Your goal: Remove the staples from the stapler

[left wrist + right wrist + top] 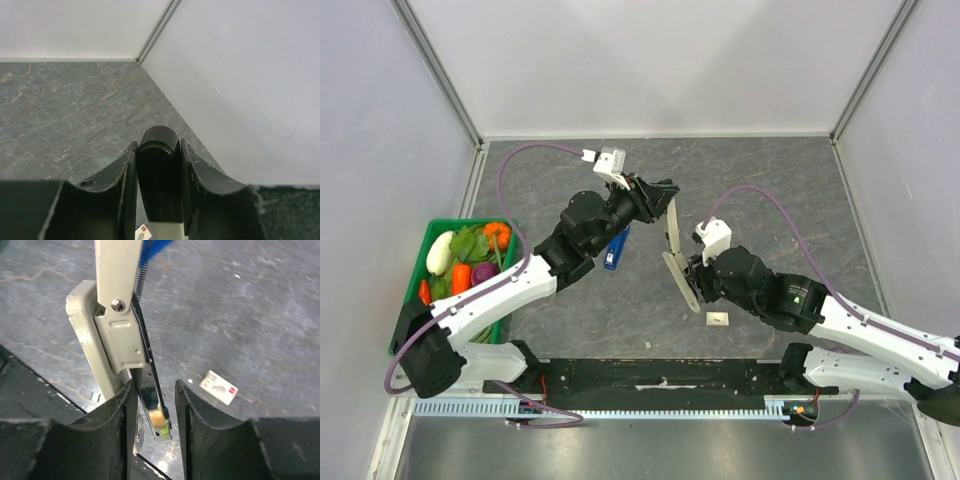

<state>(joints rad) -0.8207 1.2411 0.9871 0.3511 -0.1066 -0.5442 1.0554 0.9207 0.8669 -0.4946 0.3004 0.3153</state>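
The beige stapler [672, 228] is swung open and held up above the table. My left gripper [658, 195] is shut on the black tip of its top cover [159, 175]. The beige base [682, 282] hangs down toward my right gripper [692, 272]. In the right wrist view the shiny metal staple rail [150, 395] sits between the right fingers [152, 385], close against the left finger [112, 415], with a gap to the right finger. A blue piece with a spring [147, 255] shows at the top of that view; a blue piece [617, 247] also shows under the left arm.
A small white card with a red mark [718, 319] lies on the grey table near the front edge and also shows in the right wrist view [218, 387]. A green basket [410, 290] of vegetables stands at the far left. White walls enclose the table.
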